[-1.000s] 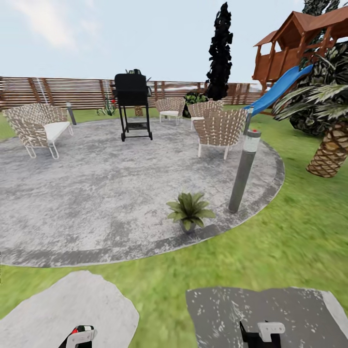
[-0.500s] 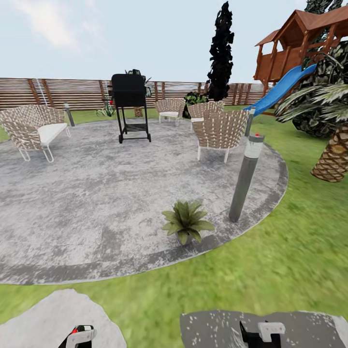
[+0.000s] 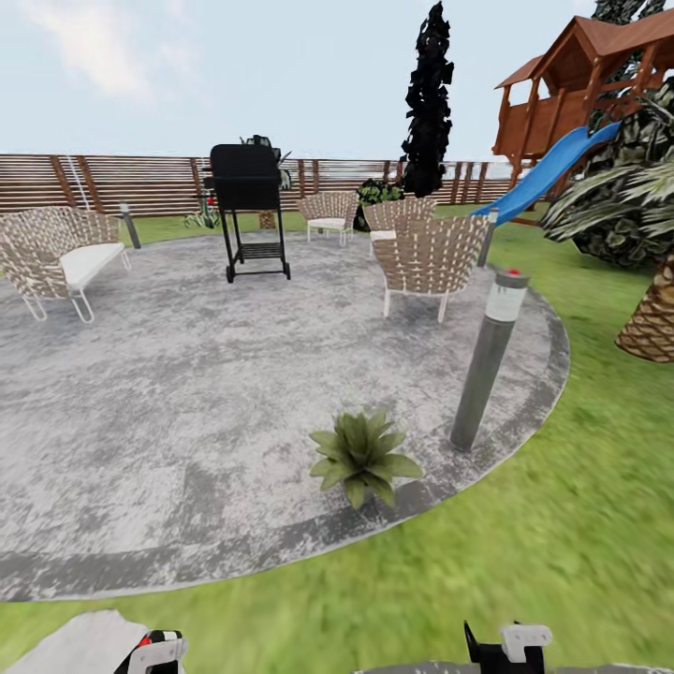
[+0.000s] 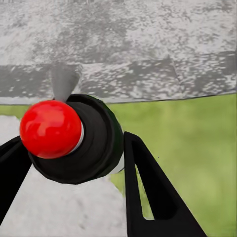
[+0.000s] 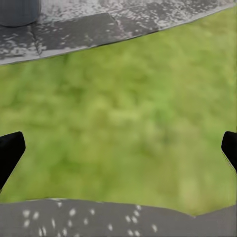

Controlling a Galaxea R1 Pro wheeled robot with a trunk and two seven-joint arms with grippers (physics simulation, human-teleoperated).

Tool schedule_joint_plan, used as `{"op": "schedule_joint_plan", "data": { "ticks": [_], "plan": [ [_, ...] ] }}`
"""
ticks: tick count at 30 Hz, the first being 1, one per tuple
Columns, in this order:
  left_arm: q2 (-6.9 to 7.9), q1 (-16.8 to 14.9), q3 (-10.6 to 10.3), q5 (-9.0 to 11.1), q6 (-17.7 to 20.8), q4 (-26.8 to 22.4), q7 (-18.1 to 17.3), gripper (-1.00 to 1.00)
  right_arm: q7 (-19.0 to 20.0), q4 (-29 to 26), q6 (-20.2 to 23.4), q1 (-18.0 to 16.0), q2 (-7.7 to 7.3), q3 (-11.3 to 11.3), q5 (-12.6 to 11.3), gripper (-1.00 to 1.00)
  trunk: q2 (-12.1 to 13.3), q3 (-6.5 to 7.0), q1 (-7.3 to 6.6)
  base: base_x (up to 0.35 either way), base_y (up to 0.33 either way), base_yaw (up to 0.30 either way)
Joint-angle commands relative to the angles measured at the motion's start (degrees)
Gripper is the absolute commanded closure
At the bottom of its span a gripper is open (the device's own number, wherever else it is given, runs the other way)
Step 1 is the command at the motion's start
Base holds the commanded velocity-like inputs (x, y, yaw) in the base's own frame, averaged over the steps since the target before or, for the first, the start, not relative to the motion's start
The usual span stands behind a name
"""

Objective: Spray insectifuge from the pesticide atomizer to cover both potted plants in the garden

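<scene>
The garden's grey paved round (image 3: 187, 393) lay ahead, ringed by lawn (image 3: 580, 524) and a slatted fence (image 3: 112, 180). A black grill (image 3: 248, 211) and wicker chairs (image 3: 426, 262) stood on it, a bollard lamp (image 3: 489, 360) at its rim. One potted plant (image 3: 363, 456) sat near that lamp (just inside the edge). The left gripper (image 4: 74, 163) clamped the pesticide atomizer (image 4: 74, 140); the right gripper (image 5: 118, 148) was spread wide, empty.

potted plant (image 3: 361, 456) on paved round (image 3: 187, 374) | post (image 3: 487, 360) right | grill (image 3: 247, 206) behind
</scene>
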Motion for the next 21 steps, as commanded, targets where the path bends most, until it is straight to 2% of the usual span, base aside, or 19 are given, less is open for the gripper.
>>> {"op": "schedule_joint_plan", "data": {
  "ticks": [1,21],
  "plan": [
    [0.01,-0.03,0.02,0.0,-0.19,0.04,0.06,1.0,0.01,0.04,-0.16,-0.03,-0.01,0.0,0.02,-1.0,-0.02,-0.05,0.02,0.331,-0.061,0.0],
    [0.07,-0.03,0.02,-0.03,-0.19,0.04,0.06,1.0,0.08,0.04,-0.14,-0.03,-0.01,0.0,0.04,-1.0,-0.02,-0.05,0.02,0.284,-0.155,0.003]
  ]
}}
